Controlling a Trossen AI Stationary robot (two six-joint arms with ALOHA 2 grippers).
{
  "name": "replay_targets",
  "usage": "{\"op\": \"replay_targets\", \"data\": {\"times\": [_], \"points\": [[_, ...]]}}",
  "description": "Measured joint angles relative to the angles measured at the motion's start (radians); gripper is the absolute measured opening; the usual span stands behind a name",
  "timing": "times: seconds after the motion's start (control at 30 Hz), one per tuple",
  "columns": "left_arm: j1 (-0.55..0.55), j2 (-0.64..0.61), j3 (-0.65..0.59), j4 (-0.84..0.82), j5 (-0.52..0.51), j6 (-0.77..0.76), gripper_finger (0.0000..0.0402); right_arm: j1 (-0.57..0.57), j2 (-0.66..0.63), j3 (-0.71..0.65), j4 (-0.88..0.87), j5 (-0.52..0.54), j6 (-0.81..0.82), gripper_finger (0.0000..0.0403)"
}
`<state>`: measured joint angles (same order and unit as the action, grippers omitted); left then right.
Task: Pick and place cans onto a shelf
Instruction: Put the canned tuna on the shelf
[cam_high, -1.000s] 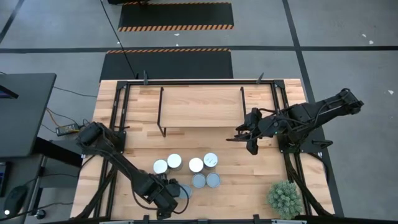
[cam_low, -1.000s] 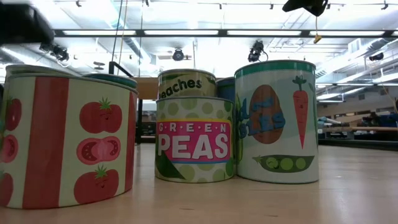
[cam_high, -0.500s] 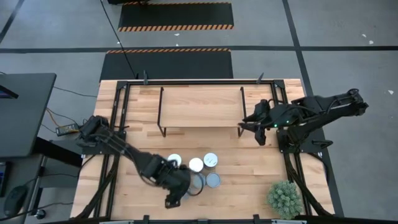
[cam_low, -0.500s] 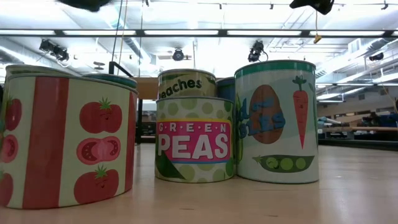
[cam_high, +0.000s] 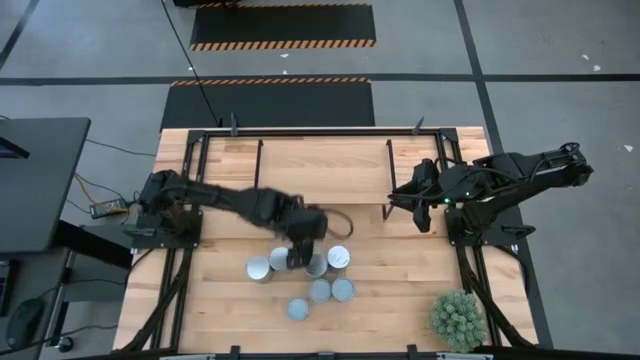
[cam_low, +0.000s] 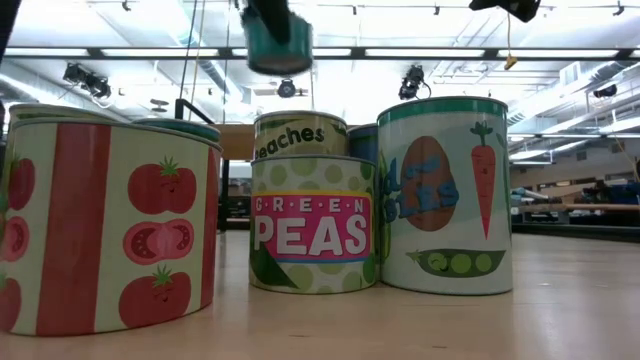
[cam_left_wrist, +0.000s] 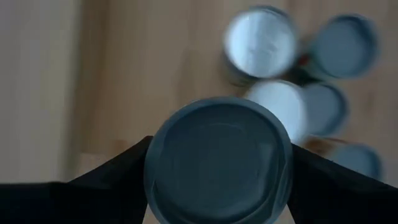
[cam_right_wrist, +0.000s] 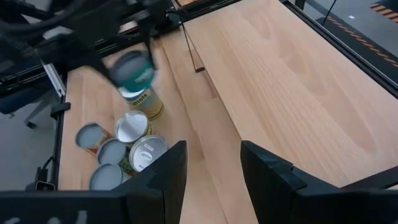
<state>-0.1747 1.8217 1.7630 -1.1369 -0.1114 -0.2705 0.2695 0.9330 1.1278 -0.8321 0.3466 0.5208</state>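
Can (cam_low: 277, 42) newly aloft over table (cam_high: 400, 290)

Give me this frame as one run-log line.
left gripper: shut on teal can, lifted above can cluster | right gripper: open, empty, beside shelf | shelf: no cans

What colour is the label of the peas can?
Pink, with white letters, on the green-dotted peas can; the low view shows it best.

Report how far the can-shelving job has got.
Done: nothing yet; the shelf shows no cans. In hand: the left gripper holds a teal can lifted above the cluster. Left: the other cans stand on the table. The right gripper waits open beside the shelf.
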Motion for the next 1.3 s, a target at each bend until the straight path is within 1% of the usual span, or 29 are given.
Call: {"op": "replay_targets", "data": {"times": [0.23,0.47,0.57,0.63,0.73,0.97,1.17,1.3], "points": [[0.152,0.000,0.000,0.000,0.004,0.161,0.0292,0.000,-0.004,0.000,-0.002,0.006,0.014,0.0158],[0.244,0.003,0.000,0.001,0.011,0.263,0.0292,0.000,-0.004,0.000,-0.001,0.027,0.029,0.0158],[0.268,0.013,-0.007,0.017,0.011,0.309,0.0292,0.000,-0.004,0.000,-0.001,0.029,0.029,0.0158],[0.281,0.013,-0.035,0.052,0.011,0.330,0.0292,0.000,-0.004,0.000,-0.001,0.030,0.030,0.0158],[0.300,0.014,-0.058,0.063,0.014,0.335,0.0292,0.000,-0.004,0.000,0.000,0.030,0.034,0.0158],[0.336,0.013,-0.057,0.071,0.067,0.336,0.0292,0.000,-0.004,0.000,0.009,0.031,0.036,0.0158],[0.340,0.023,-0.056,0.058,0.069,0.354,0.0309,0.000,-0.004,0.000,0.010,0.031,0.036,0.0158],[0.335,0.030,-0.056,0.058,0.074,0.354,0.0313,0.000,-0.004,0.000,0.017,0.031,0.035,0.0158]]}}
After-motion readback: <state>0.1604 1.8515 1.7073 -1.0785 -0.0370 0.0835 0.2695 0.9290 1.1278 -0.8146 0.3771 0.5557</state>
